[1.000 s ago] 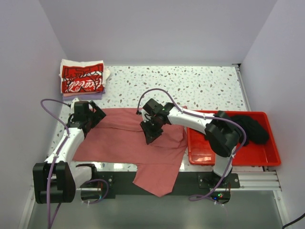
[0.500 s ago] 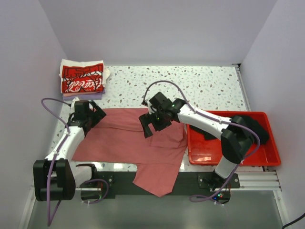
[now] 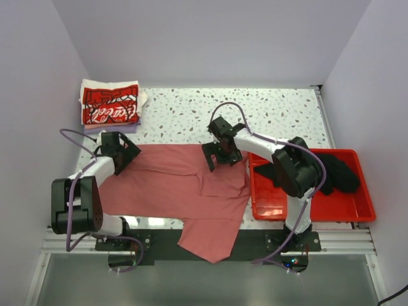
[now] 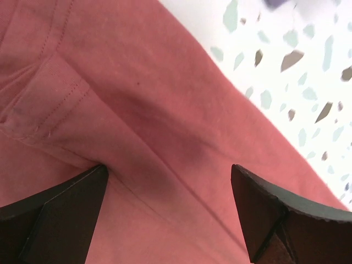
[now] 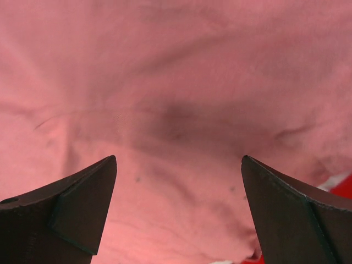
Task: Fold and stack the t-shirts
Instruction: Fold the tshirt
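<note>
From above, we see the dusty-red shirt point(image 3: 166, 185) spread flat at centre, the folded stack point(image 3: 109, 105) at ten o'clock and the black shirt point(image 3: 338, 171) in the red bin point(image 3: 271, 203) at four. At the left wrist, our left gripper point(image 4: 170, 187) stands apart over red cloth. At the right wrist, our right gripper point(image 5: 179, 181) likewise gapes above it, holding nothing.

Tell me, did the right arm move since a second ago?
Yes. The right arm swung its jaws away from the near edge of the table and sideways toward the red bin, above the dusty-red shirt.
</note>
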You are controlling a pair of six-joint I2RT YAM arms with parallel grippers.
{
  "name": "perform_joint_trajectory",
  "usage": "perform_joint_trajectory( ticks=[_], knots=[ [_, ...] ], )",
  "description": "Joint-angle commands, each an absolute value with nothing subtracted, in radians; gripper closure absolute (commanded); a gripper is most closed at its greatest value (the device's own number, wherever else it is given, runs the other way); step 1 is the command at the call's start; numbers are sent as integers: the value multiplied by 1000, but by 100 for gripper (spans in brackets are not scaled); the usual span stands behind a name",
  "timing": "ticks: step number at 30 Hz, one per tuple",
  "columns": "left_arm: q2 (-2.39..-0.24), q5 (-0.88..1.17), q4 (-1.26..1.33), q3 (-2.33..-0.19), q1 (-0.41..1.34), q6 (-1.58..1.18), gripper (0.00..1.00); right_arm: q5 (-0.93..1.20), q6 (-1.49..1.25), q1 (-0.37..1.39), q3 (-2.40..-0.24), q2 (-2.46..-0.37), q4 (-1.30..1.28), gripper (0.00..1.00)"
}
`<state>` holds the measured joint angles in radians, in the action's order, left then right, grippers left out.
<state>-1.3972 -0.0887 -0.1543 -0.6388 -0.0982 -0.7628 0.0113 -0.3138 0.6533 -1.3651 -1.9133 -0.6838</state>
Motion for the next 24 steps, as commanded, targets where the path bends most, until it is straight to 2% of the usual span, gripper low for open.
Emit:
perform_joint_trajectory(
  ticks=[1, 17, 24],
  knots=[
    [-1462, -54, -81, -663, -133, -738, 0, -49, -314, 631, -1445, -1960, -686, 1],
    [-1600, -84, -81, -781, -149, -716, 0, -31, -287, 526, -1626, -2164, -646, 1],
    [-1606, -103, -116, -825, -149, -713, 0, -60, -255, 517, -1718, -2180, -687, 1]
  ],
)
